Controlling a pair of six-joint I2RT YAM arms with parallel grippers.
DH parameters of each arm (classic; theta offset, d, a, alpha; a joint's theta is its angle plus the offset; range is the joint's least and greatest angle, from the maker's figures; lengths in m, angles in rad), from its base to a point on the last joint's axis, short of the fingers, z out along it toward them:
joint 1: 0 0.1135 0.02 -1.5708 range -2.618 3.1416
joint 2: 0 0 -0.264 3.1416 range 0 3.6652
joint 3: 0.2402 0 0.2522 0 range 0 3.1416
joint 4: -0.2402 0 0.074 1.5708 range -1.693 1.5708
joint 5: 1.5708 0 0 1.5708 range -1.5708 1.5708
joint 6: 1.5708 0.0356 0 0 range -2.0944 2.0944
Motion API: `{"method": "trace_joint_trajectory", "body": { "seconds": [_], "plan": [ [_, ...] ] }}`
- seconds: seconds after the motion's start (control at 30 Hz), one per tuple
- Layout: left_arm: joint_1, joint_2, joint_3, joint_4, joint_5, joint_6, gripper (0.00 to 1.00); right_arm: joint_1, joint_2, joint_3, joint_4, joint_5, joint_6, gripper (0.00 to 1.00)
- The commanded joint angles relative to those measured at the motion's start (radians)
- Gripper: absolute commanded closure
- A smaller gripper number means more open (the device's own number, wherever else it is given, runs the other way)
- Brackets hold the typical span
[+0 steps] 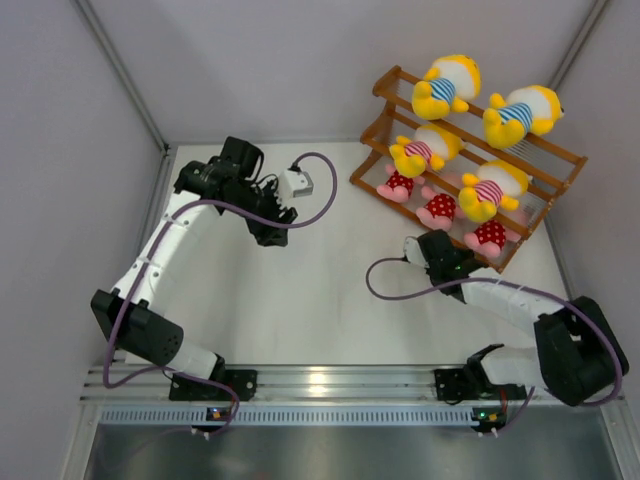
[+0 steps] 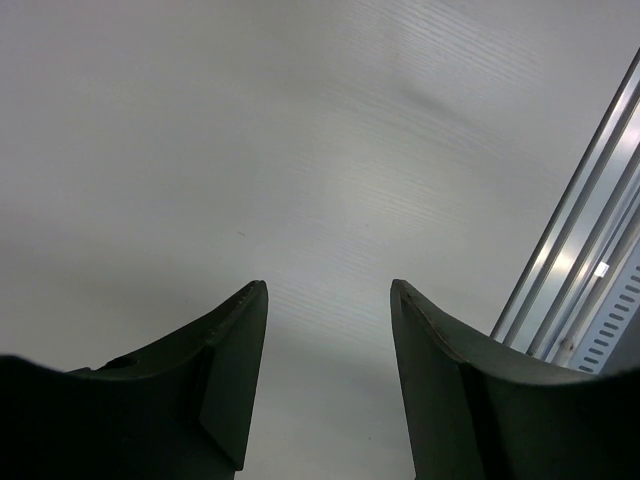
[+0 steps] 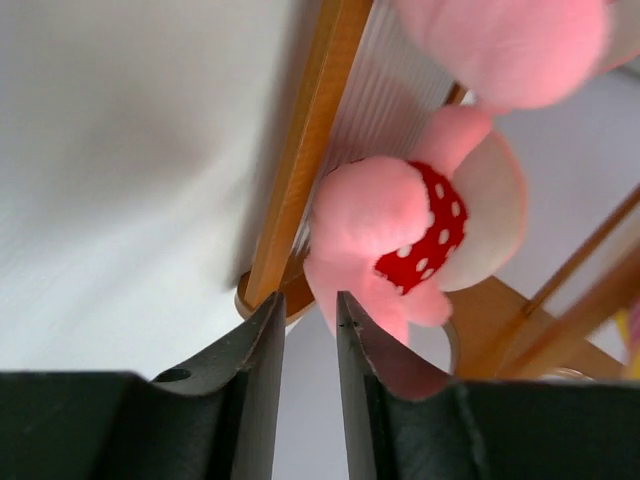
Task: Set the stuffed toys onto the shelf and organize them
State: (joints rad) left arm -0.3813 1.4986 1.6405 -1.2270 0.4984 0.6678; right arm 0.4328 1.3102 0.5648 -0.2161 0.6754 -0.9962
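Observation:
The brown wooden shelf [image 1: 388,82] stands at the far right and holds all seven stuffed toys. Two yellow toys [image 1: 445,85] lie on the top tier, two more [image 1: 425,148] on the middle tier, and three pink toys in red dotted outfits [image 1: 438,208] on the bottom tier. My right gripper [image 1: 430,245] sits just in front of the bottom tier, jaws a narrow gap apart and empty [image 3: 310,297]. A pink toy [image 3: 400,215] lies just beyond its fingertips, beside the shelf rail [image 3: 310,130]. My left gripper [image 1: 270,232] is open and empty over bare table [image 2: 328,285].
Purple cables loop from both wrists over the table [image 1: 330,290]. An aluminium rail [image 1: 320,380] runs along the near edge and also shows in the left wrist view [image 2: 580,250]. Enclosure walls stand close behind and beside the shelf.

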Motion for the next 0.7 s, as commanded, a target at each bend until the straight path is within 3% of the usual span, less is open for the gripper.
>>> {"method": "trace_joint_trajectory", "body": {
  "seconds": [0.0,0.17,0.33,0.37,0.4,0.43,0.47,0.5,0.67],
  "plan": [
    [0.001,-0.029,-0.018,0.011,-0.040,-0.022,0.42,0.095,-0.130,0.055,-0.149,-0.042,0.099,0.71],
    [0.001,-0.017,-0.030,0.011,-0.118,-0.083,0.41,0.205,-0.298,0.109,-0.348,-0.207,0.258,0.48],
    [0.002,-0.034,-0.102,0.043,-0.205,-0.163,0.41,0.248,-0.463,0.139,-0.329,-0.338,0.513,0.38],
    [0.002,-0.044,-0.141,0.069,-0.239,-0.172,0.41,0.253,-0.486,0.142,-0.319,-0.335,0.631,0.37],
    [0.004,-0.055,-0.163,0.084,-0.256,-0.186,0.41,0.253,-0.537,0.141,-0.295,-0.318,0.690,0.36],
    [0.004,-0.079,-0.185,0.098,-0.274,-0.194,0.41,0.254,-0.573,0.130,-0.266,-0.313,0.709,0.26],
    [0.002,-0.093,-0.226,0.113,-0.294,-0.210,0.40,0.256,-0.609,0.112,-0.243,-0.285,0.851,0.21],
    [0.005,-0.103,-0.244,0.138,-0.322,-0.218,0.40,0.256,-0.670,0.107,-0.223,-0.214,0.893,0.18],
    [0.012,-0.176,-0.358,0.185,-0.377,-0.257,0.40,0.253,-0.767,0.176,-0.320,0.039,1.197,0.04]
  ]
}}
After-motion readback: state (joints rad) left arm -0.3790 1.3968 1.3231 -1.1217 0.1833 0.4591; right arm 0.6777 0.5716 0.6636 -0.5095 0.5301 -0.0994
